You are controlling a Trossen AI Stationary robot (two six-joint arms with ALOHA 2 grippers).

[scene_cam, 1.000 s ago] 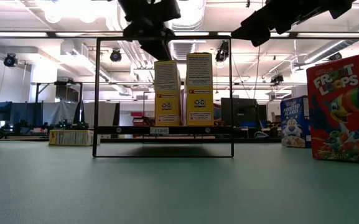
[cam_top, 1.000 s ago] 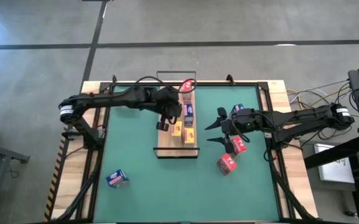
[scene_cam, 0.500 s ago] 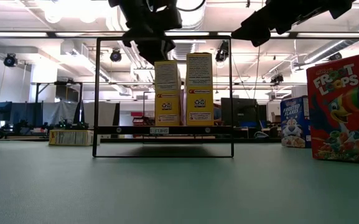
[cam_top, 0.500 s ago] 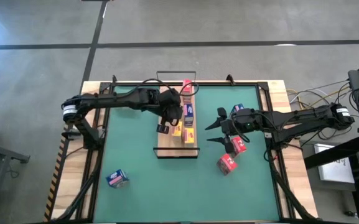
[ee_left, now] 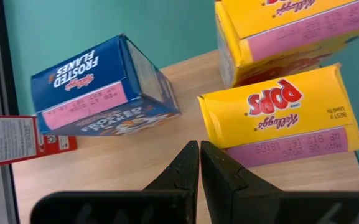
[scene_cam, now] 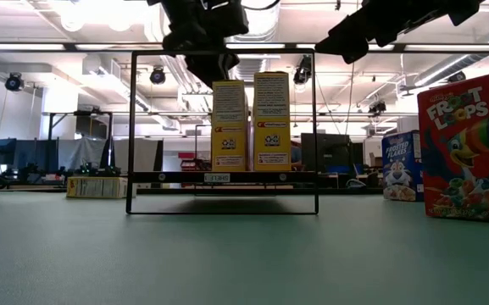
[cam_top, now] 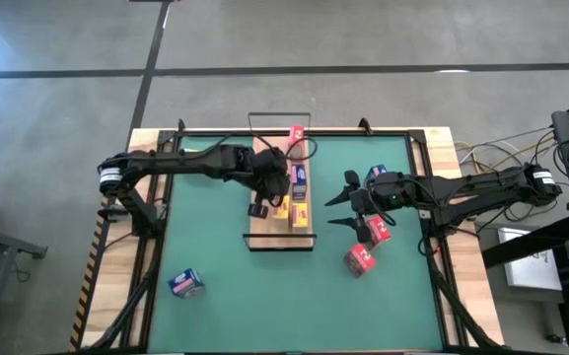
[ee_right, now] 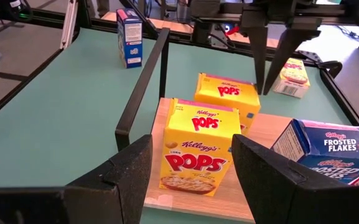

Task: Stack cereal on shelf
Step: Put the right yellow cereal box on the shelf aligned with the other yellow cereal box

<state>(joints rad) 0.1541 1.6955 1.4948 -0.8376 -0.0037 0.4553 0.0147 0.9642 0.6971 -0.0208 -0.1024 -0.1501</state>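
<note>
Stocking the shelf (cam_top: 264, 237)
Left gripper (ee_left: 199, 163), fingers together and empty, hangs over shelved boxes (ee_left: 285, 118); right gripper (cam_top: 341, 205), fingers apart, waits mid-table near red boxes (cam_top: 368, 242).

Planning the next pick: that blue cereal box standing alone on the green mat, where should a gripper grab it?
Probably by its upper part, across the two narrow sides, coming down from above. The blue box stands upright with bare mat around it, so its top is free.
</note>
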